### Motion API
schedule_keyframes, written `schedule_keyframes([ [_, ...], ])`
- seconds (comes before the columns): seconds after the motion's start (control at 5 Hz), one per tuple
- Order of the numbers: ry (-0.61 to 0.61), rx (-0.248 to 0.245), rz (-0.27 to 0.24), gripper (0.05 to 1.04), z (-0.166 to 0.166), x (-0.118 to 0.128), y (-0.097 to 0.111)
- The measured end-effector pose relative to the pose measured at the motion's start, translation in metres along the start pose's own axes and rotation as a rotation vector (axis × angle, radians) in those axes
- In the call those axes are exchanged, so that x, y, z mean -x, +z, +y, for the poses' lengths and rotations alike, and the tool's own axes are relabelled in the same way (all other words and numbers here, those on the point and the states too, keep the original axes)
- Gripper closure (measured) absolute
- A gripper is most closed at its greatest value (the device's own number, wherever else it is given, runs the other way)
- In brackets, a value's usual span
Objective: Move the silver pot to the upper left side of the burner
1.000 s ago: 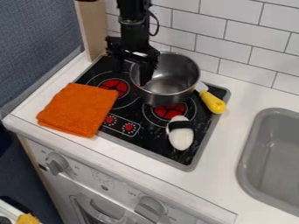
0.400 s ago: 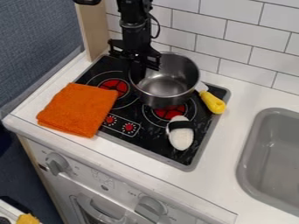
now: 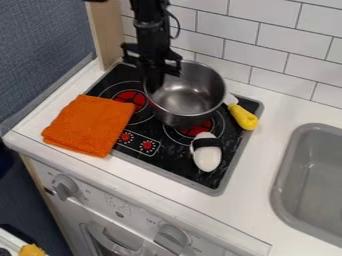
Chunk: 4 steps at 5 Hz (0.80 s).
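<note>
Hand [image 3: 154, 84] points down (arm [image 3: 151, 27] nearly upright above), pinching silver pot [image 3: 190, 97] by left rim.

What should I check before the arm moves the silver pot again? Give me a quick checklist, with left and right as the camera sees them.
1. Gripper at the left side of the silver pot: ok.
2. Secure hold on the rim: cannot tell.
3. Pot upright: ok.
4. Pot at the upper left of the burner: not ok, it sits toward the upper right.
5. Orange cloth away from the upper left corner: ok, it lies across the lower left edge.
6. Yellow-handled utensil free of the pot: cannot tell.
</note>
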State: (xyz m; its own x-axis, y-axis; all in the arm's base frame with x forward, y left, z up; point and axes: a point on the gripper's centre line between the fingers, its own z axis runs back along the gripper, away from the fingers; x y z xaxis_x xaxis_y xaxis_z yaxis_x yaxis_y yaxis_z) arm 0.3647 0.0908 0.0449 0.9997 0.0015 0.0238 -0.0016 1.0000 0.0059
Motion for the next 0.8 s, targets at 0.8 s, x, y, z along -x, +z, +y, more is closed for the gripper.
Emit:
schedule_keyframes([
  [0.8,0.206,0.011,-0.023,1.0,0.089,-0.005,0.013],
])
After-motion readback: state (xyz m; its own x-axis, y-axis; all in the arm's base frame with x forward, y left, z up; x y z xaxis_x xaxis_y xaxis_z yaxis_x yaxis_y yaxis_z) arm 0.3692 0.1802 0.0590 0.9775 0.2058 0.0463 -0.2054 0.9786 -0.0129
